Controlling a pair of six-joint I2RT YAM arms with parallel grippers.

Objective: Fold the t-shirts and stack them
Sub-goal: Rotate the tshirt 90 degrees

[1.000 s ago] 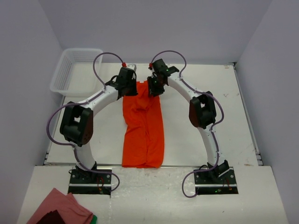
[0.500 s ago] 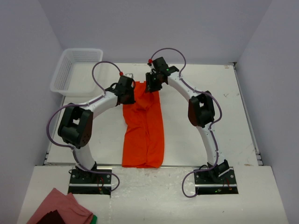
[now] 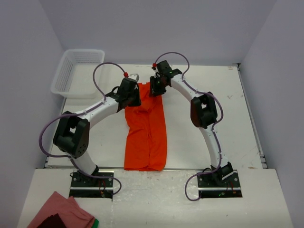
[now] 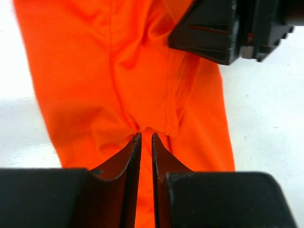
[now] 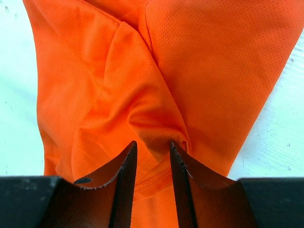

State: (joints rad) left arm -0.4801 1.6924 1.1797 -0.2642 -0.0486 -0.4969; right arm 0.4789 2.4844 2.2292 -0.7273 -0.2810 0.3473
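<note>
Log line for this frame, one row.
phase: far-end grasp | left gripper: shut on orange t-shirt | right gripper: part open over a bunched fold of it | cloth: narrow strip, near end flat

Bright orange-red cloth t-shirt (image 3: 145,137): soft, thin, matt fabric; fine mesh knit and a stitched hem show in the right wrist view.
Left gripper (image 4: 146,137): black fingers (image 4: 124,164), matt, smooth, plastic by the look.
Right gripper (image 5: 152,143): black fingers (image 5: 121,185), matt, inner edges finely toothed.
White table (image 3: 237,123): smooth, matt, faintly speckled.
White lattice basket (image 3: 61,78): plastic, slight sheen.
</note>
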